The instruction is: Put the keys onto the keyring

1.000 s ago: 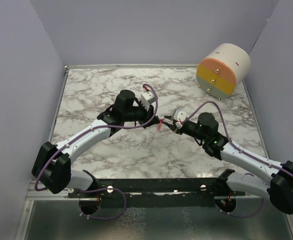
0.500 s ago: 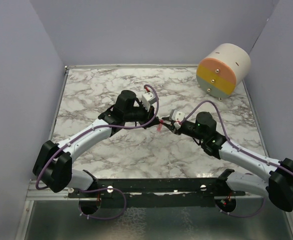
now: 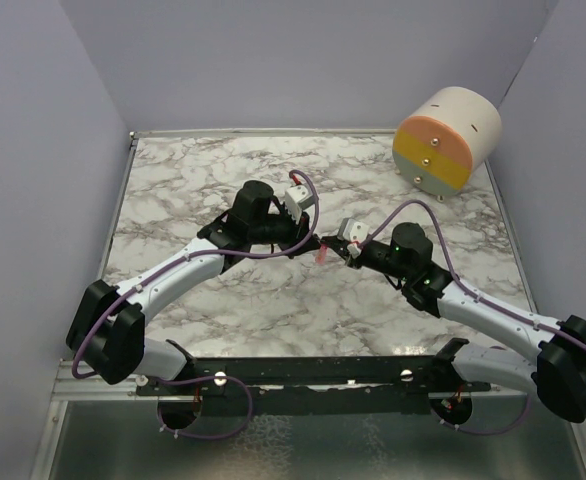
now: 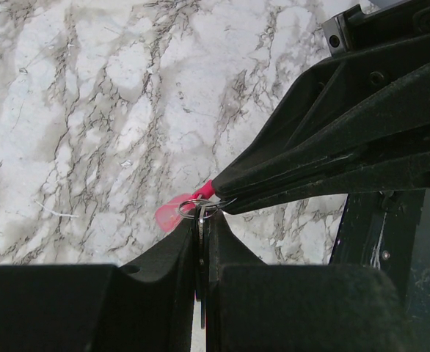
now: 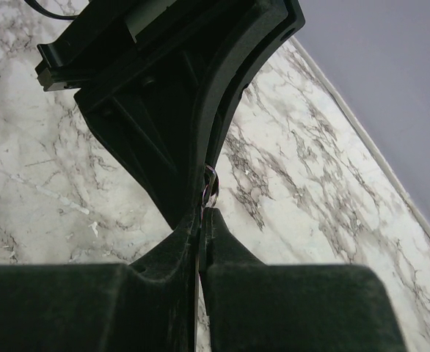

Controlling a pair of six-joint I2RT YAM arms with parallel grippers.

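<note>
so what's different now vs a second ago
The right hand crept a little left, up to the left hand, and closed its fingers right at the ring end of the keyring. I can't tell if it actually pinches it. Unchanged: the left hand stays shut on the keyring, which hangs below it, and the round tub sits at the back right.

2 white arms (image 3: 178, 272), black joints (image 3: 253, 203), purple cables (image 3: 311, 205)
</note>
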